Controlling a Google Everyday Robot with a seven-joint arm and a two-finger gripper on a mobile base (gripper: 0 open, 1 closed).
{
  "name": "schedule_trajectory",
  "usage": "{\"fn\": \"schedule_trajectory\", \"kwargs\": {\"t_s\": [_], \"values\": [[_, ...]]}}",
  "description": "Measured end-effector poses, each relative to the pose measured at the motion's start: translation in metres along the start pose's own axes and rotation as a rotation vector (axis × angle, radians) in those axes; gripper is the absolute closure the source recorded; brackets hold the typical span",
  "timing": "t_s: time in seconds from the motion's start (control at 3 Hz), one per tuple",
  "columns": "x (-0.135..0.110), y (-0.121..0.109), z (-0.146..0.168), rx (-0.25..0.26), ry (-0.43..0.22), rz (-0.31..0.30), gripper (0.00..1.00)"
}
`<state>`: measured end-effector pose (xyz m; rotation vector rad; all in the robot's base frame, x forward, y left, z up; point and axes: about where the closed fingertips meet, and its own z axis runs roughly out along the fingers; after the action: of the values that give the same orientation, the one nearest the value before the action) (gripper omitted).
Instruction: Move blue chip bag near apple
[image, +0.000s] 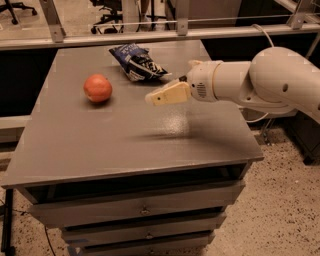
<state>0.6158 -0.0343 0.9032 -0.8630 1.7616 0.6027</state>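
Observation:
The blue chip bag (137, 62) is a crinkled dark-blue bag with white lettering. It lies at the back middle of the grey table (125, 145). The red-orange apple (97, 88) sits to the bag's front left, a short gap away. My gripper (153, 98) has cream-coloured tips on a white arm that reaches in from the right. It hovers above the table just in front of and to the right of the bag, and right of the apple. It touches neither and holds nothing.
The table has drawers (142, 210) under its front edge. A metal rail (175, 34) runs behind its back edge, with office chairs beyond. The white arm (280, 82) spans the table's right side. Speckled floor (285, 210) lies to the right.

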Motion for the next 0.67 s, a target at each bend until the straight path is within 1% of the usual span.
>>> {"fn": "schedule_trajectory", "kwargs": {"t_s": [0.33,0.67], "values": [[-0.004,-0.005,0.011,-0.023,-0.025,-0.007,0.00],[-0.012,-0.017,0.034,-0.056,-0.055,-0.046,0.00]]}}
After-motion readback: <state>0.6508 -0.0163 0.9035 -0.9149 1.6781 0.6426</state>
